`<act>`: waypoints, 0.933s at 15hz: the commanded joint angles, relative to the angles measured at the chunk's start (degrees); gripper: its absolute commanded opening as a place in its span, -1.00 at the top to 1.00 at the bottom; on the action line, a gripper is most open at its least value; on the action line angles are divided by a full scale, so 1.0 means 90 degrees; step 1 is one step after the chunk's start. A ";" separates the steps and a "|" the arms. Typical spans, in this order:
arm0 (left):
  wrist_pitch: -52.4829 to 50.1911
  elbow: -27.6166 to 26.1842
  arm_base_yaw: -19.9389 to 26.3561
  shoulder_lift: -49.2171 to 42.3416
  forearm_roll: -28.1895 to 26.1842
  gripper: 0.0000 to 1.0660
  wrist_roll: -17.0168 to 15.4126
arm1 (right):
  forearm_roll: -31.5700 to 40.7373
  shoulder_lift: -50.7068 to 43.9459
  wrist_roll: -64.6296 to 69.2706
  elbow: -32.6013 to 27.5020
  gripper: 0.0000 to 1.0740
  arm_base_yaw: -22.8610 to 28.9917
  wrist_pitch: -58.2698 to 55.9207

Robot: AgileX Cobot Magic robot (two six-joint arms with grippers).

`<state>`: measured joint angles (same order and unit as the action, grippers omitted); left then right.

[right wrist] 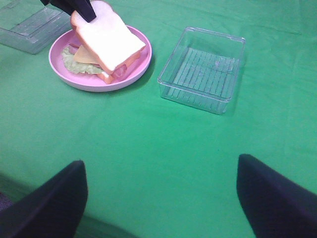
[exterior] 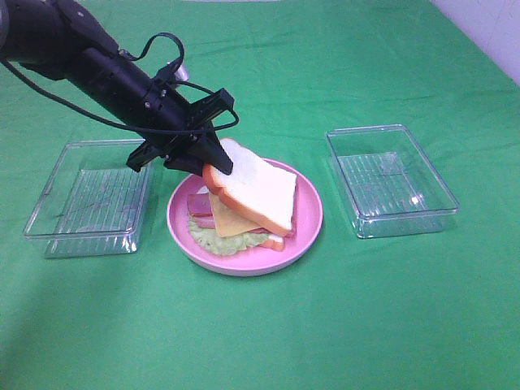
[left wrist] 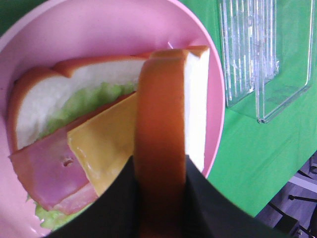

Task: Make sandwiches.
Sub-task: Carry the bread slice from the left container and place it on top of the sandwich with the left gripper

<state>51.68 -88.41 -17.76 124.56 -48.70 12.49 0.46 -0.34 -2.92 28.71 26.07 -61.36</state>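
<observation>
**One plate, two boxes, two bread slices**

On the green table (exterior: 341, 325) sits one pink plate (exterior: 305, 236) with one lettuce leaf (exterior: 213, 238), bacon strips (exterior: 200, 205), one cheese square (exterior: 231, 219) and a bottom bread slice (left wrist: 34, 104). The left gripper (exterior: 210, 162) has its jaws pinching the top bread slice (exterior: 258, 185), tilted over the stack. Two clear boxes (exterior: 392, 180) (exterior: 88, 197) flank the plate. The right gripper (right wrist: 161, 191) hangs apart, jaws spread.

Bright, even light falls on the green counter (exterior: 341, 325), soft from above. Shadows stay faint: a thin dark rim under the pink plate (exterior: 244, 264) and a dim patch in the near left corner. The two clear boxes (exterior: 392, 180) catch small white glints. The left wrist view is blurred up close, the bread crust (left wrist: 161, 163) smeared. The right wrist view's dark claw tips (right wrist: 47, 203) are out of focus.
</observation>
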 commanded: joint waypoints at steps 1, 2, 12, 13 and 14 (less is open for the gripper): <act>0.0000 0.0000 -0.0019 0.0000 0.0185 0.58 -0.0070 | -0.0051 -0.0089 0.0019 -0.0013 -0.45 0.0000 0.0076; 0.0019 0.0000 -0.0019 0.0000 0.0185 0.42 -0.0070 | -0.0051 -0.0089 0.0019 -0.0013 -0.45 0.0000 0.0076; 0.0357 -0.0019 -0.0019 -0.0789 0.1662 -0.37 -0.0407 | -0.0051 -0.0089 0.0019 -0.0013 -0.45 0.0000 0.0076; 0.0376 -0.0019 -0.0019 -0.0917 0.1783 -0.37 -0.0414 | -0.0051 -0.0089 0.0019 -0.0013 -0.45 0.0000 0.0076; 0.0401 -0.0019 -0.0019 -0.1210 0.2056 -0.37 -0.0350 | -0.0051 -0.0089 0.0019 -0.0013 -0.45 0.0000 0.0076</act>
<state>54.37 -88.41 -17.76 114.99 -30.71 9.51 0.46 -0.34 -2.92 28.71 26.07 -61.36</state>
